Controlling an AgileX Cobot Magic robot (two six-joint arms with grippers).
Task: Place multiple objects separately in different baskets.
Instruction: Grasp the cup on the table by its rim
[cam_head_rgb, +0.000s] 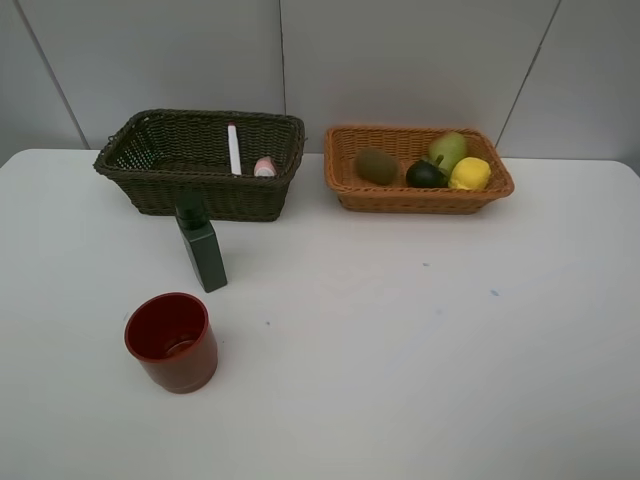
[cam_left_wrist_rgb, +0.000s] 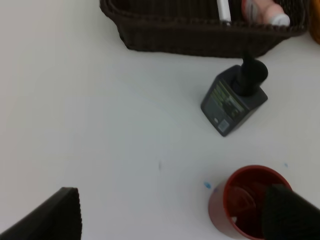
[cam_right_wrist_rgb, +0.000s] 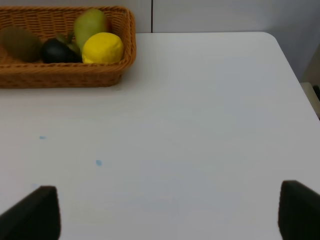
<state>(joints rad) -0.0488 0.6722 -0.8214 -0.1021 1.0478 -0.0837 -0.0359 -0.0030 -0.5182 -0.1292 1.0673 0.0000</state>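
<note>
On the white table a red cup (cam_head_rgb: 172, 340) stands upright, with a dark green bottle (cam_head_rgb: 203, 250) behind it. The dark basket (cam_head_rgb: 200, 195) holds a white marker (cam_head_rgb: 234, 148) and a pink bottle (cam_head_rgb: 265, 167). In the orange basket (cam_head_rgb: 420, 200) lie a kiwi (cam_head_rgb: 376, 166), a mangosteen (cam_head_rgb: 426, 174), a pear (cam_head_rgb: 447, 150) and a lemon (cam_head_rgb: 470, 174). Neither arm shows in the high view. My left gripper (cam_left_wrist_rgb: 170, 225) hangs open above the table, short of the red cup (cam_left_wrist_rgb: 247, 202) and the bottle (cam_left_wrist_rgb: 235, 97). My right gripper (cam_right_wrist_rgb: 165, 220) is open over bare table, well away from the orange basket (cam_right_wrist_rgb: 60, 75).
Grey wall panels rise just behind both baskets. The table's rounded corner and side edge (cam_right_wrist_rgb: 292, 70) show in the right wrist view. A few small blue specks (cam_right_wrist_rgb: 98, 162) mark the tabletop.
</note>
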